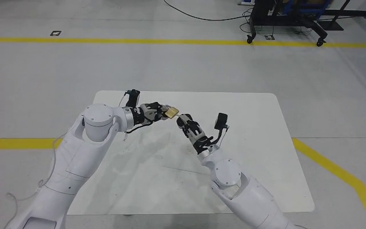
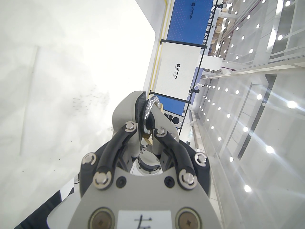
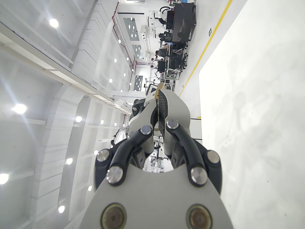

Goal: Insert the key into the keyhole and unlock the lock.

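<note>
Two grippers meet above the white rectangular table (image 1: 257,120), at about 11 o'clock from its middle. At 9 o'clock of the meeting point is the left gripper (image 1: 162,110), its fingers closed on the brass-coloured metal padlock (image 1: 171,112). Its wrist view shows the silver shackle (image 2: 149,107) pinched between the pads, so the padlock is held clear of the table. At 5 o'clock is the right gripper (image 1: 183,121), fingers pressed nearly together on what seems to be a thin brass-coloured key (image 3: 157,91); only a sliver shows past the pads. Key and padlock are just beside each other, and I cannot tell whether the blade has entered the keyhole.

The step in hand looks like insertion. To do it well, hold the padlock steady, line the blade up with the keyhole's axis and push straight toward 11 o'clock with light force. A grip on the shackle alone may let the body swing, so go slowly. Turn the wrist only once the blade is fully seated.

A white label (image 2: 144,218) with a dark character sits on the left gripper's housing. A blue panel (image 2: 190,17) and a white panel (image 2: 178,67) in the room behind carry print.
</note>
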